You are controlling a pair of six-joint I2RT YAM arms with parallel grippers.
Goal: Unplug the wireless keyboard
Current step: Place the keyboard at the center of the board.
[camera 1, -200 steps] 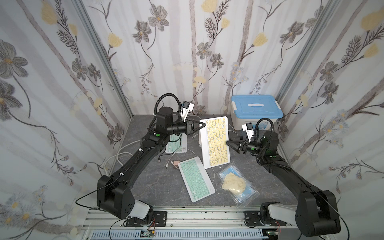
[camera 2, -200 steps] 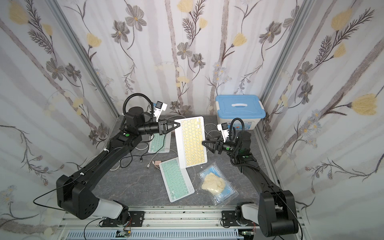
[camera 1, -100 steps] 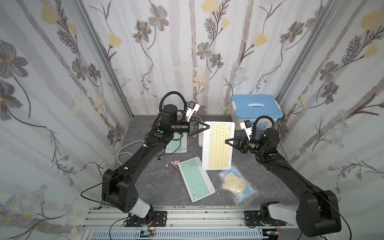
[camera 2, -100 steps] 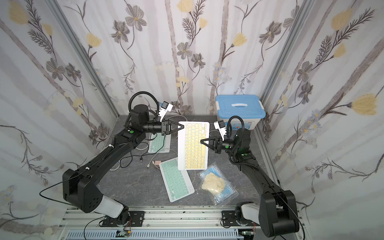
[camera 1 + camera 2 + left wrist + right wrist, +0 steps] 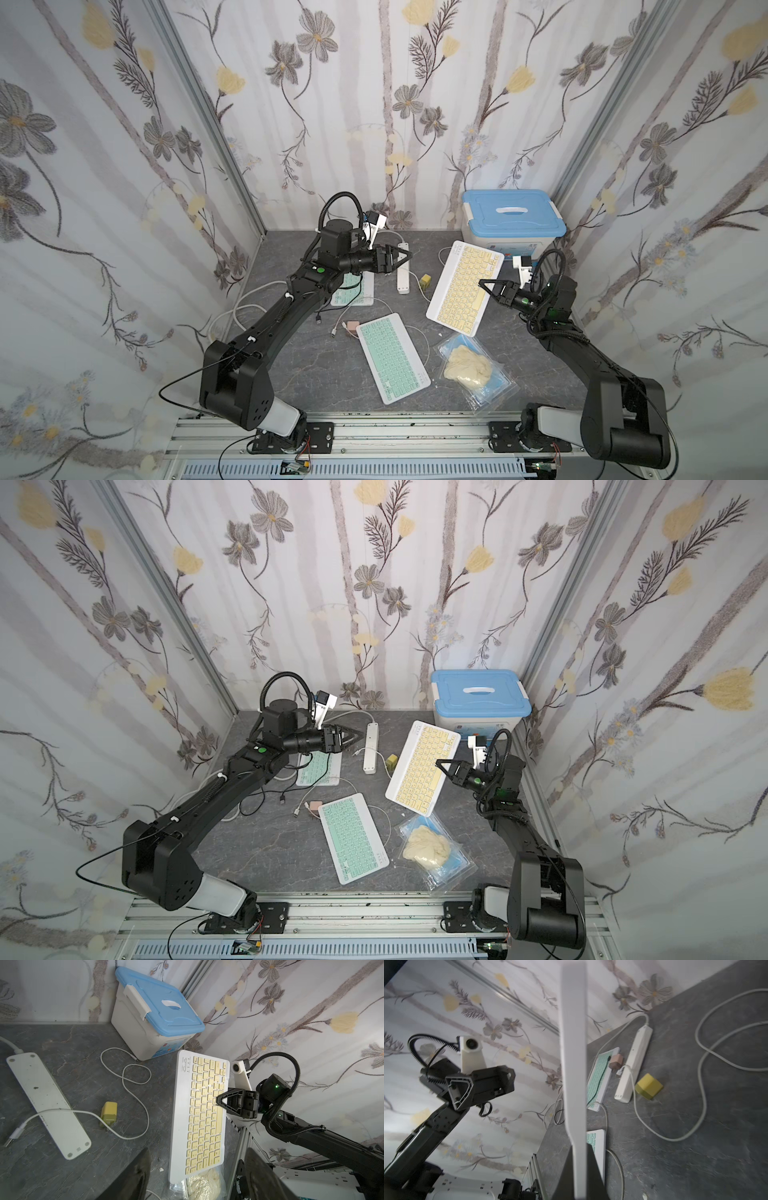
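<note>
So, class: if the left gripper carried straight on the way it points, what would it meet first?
The left gripper would probably meet the yellow keyboard held by the right gripper; depth is unclear.

Soft, even light fills both top views: the floral walls [image 5: 374, 104] look bright and slightly washed, while the grey table [image 5: 316, 374] is darker, with only faint, diffuse shadows under the arms. The wide lens stretches the walls and corner posts [image 5: 212, 124] toward the frame edges. In the left wrist view the left gripper's fingers [image 5: 131, 1180] are dark, unfocused smears, and the yellow keyboard [image 5: 204, 1109] carries a thin glare line across its keys. In the right wrist view its near edge is blown white and blurred, the wall behind soft, perhaps from motion
</note>
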